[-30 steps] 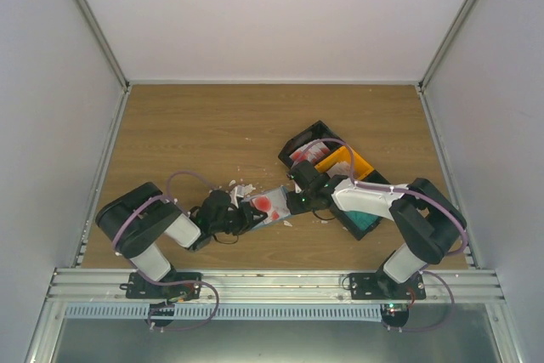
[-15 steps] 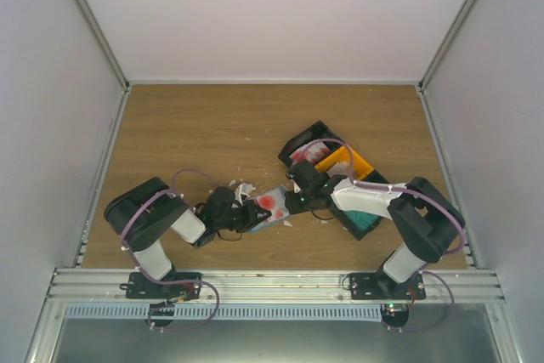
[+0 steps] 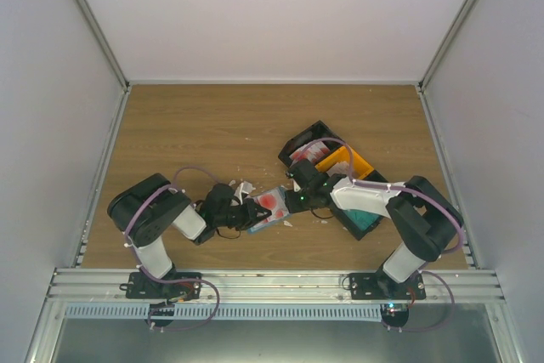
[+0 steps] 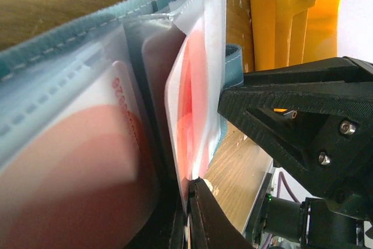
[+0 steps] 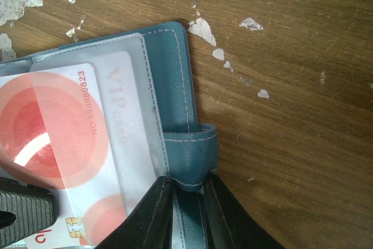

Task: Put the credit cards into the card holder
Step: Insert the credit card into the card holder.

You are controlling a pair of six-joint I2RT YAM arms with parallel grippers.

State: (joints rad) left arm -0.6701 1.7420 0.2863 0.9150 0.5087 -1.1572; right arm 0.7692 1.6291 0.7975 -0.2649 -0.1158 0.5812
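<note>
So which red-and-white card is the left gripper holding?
The card tilted up on edge, pinched in the left gripper; the other card lies behind a frosted card holder sleeve.

Card holder (image 5: 175, 74): teal-blue, with a line of paler stitching along its edges and over its small loop; its inner sleeves (image 5: 150, 115) are frosted and see-through. Credit card (image 5: 52, 132) inside the holder: white, printed with red concentric circles shading to pink, and a red number along one edge. Second card (image 5: 119, 115), next to it in the holder: whitish with faint pink lettering. Table (image 5: 291, 86) under the holder: brown wood grain, flecked with white scraps (image 5: 203, 29). Right of the holder, seen from above: a black tray (image 3: 297, 138) and an orange tray (image 3: 363, 163). Left gripper (image 4: 189, 190) and right gripper (image 5: 187, 182), both at the holder: black.
</note>
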